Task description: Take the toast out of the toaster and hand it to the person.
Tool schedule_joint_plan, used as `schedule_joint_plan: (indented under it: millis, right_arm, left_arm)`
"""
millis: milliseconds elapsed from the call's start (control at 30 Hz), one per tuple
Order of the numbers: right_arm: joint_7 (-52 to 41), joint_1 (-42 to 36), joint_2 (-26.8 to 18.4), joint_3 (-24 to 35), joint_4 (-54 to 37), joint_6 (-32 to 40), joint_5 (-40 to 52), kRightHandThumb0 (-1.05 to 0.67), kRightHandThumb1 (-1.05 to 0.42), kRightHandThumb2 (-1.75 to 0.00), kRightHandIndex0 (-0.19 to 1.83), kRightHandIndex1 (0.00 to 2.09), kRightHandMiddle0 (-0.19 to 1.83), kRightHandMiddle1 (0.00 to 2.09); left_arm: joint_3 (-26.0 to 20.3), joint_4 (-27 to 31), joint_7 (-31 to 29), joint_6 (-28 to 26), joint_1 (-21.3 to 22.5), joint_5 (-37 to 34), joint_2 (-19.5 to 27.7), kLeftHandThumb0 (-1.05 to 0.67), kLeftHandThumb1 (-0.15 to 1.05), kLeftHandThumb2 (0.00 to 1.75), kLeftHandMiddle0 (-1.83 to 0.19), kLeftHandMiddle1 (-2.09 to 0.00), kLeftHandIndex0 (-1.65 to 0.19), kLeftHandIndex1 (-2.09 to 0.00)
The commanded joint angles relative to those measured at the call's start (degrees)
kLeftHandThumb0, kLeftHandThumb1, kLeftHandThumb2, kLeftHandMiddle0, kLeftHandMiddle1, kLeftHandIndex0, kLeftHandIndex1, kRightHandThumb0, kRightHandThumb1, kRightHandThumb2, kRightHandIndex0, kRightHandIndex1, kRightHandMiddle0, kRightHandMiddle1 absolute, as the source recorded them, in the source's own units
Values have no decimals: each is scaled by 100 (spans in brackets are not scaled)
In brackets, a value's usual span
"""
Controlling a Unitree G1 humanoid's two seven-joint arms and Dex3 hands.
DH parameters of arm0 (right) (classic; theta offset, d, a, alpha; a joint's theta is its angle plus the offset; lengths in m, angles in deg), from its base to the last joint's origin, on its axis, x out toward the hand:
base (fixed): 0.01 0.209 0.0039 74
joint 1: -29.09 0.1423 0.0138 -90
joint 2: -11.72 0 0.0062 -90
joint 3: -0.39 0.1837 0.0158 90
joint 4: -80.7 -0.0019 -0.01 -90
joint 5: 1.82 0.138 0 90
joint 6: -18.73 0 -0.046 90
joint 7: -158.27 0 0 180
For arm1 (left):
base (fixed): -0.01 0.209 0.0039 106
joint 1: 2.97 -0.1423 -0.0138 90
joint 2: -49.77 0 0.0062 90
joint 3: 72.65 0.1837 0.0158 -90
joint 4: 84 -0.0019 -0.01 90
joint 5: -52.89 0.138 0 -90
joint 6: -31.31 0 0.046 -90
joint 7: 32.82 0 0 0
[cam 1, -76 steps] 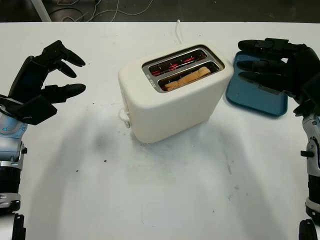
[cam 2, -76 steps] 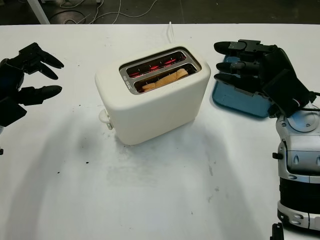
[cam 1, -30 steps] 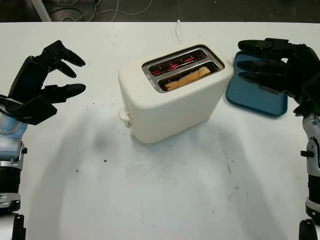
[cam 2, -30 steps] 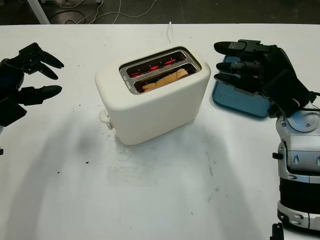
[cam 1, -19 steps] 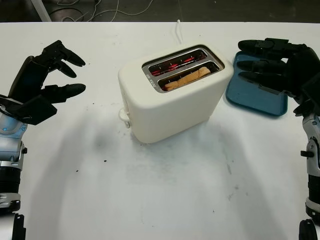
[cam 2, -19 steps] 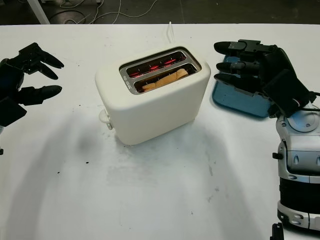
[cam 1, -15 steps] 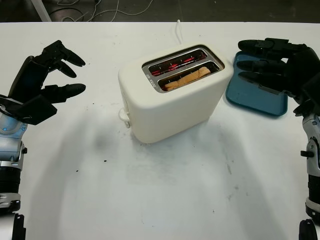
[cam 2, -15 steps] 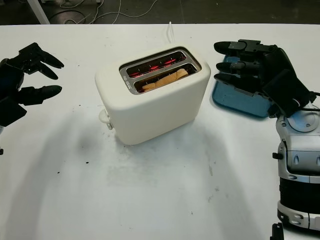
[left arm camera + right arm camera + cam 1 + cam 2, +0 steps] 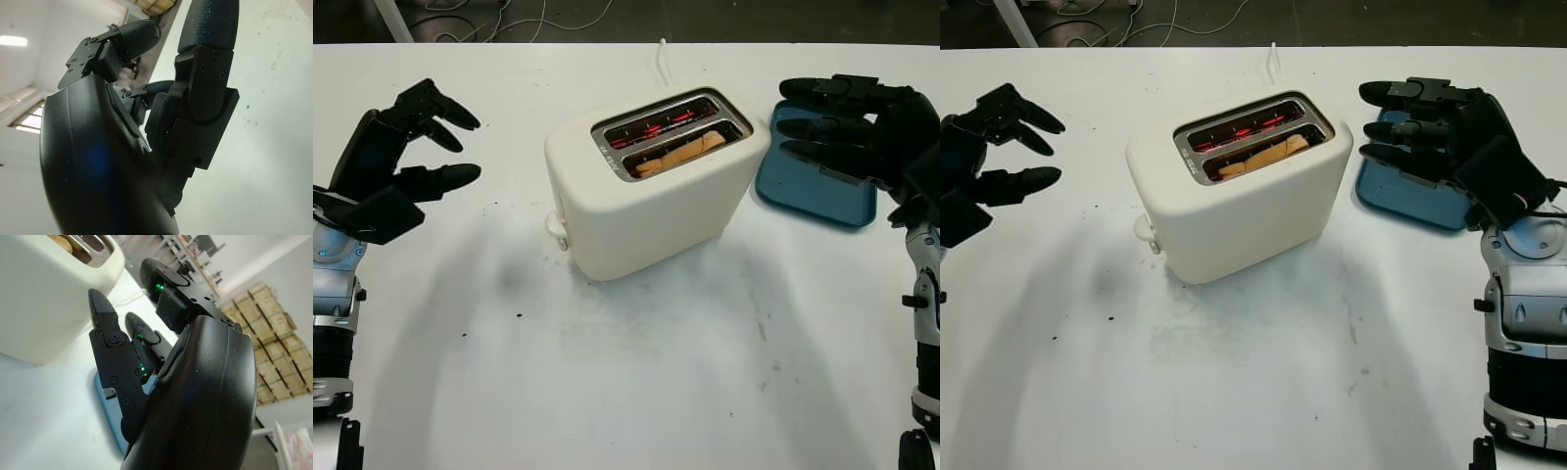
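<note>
Two slots are showing on top of the cream-white plastic toaster (image 9: 651, 191), which is standing near the middle of the white desk (image 9: 636, 382); the far slot is glowing red inside, and the near slot is holding the light brown slice of toast (image 9: 680, 155), whose upper edge is sitting about level with the slot rim. Left of the toaster and well apart from it, the black left hand (image 9: 396, 162) is hovering above the desk, released and holding nothing. On the other side, the black right hand (image 9: 847, 132) is hanging over the flat blue rectangular tray (image 9: 808, 196), also released, with its fingers pointing toward the toaster but not touching it. A white cord (image 9: 662, 61) is running from behind the toaster toward the far edge of the desk.
</note>
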Motion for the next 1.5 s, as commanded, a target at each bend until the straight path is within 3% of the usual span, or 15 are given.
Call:
schedule_joint_plan:
  millis: [0,1467]
  right_arm:
    - [-24,-9,-35,7,-22,-63,16,-25,-81,0,89,2,79,0]
    - [-25,-38,18,37,-30,-50,55,-25,-81,0,89,2,79,0]
  left_arm:
    - [-40,-2,36,79,-74,-48,-20,-105,92,26,-42,-141,-29,-131]
    - [-42,34,55,52,-96,-28,-23,-105,92,26,-42,-141,-30,-131]
